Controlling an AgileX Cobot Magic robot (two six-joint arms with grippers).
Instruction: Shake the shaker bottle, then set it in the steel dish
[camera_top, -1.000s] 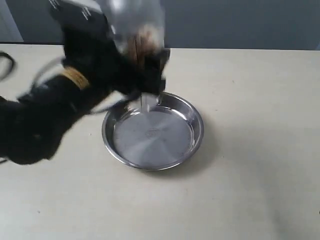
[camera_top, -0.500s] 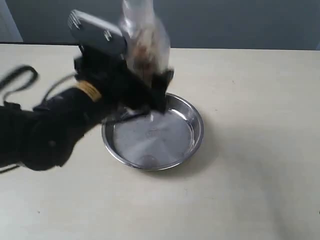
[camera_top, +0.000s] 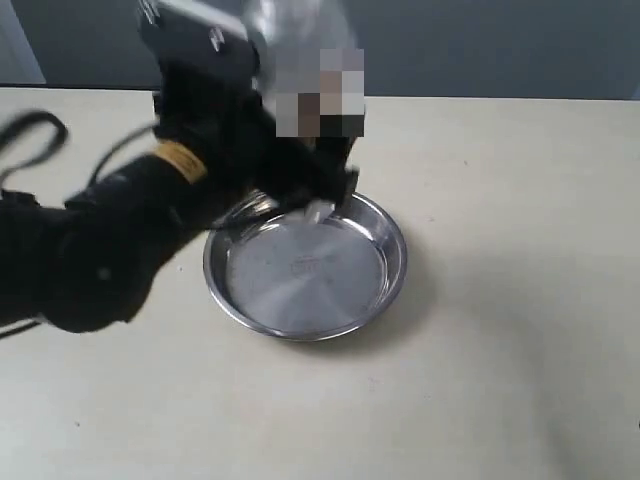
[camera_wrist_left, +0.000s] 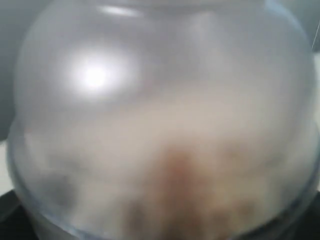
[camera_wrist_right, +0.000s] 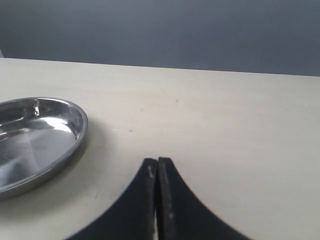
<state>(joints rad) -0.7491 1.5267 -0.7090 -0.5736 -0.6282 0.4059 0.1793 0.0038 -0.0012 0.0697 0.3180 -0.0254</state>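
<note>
The shaker bottle (camera_top: 305, 75) is held in the air above the far left rim of the steel dish (camera_top: 305, 268), blurred by motion, with brown granules showing inside. My left gripper (camera_top: 320, 165) is shut on its lower body. In the left wrist view the frosted shaker bottle (camera_wrist_left: 160, 115) fills the picture and hides all but a bit of the jaws at both lower corners. The steel dish (camera_wrist_right: 35, 135) lies with nothing in it on the beige table. My right gripper (camera_wrist_right: 157, 162) is shut on nothing, low over the table to the right of the dish; it is out of the exterior view.
The black left arm (camera_top: 110, 240) with its cable (camera_top: 30, 140) reaches in from the left over the beige table (camera_top: 500, 300). A dark wall runs behind the table's far edge.
The left gripper has swung the bottle up and down over the dish's far rim; the bottle now sits slightly further right than half a second ago. The dish has not moved.
</note>
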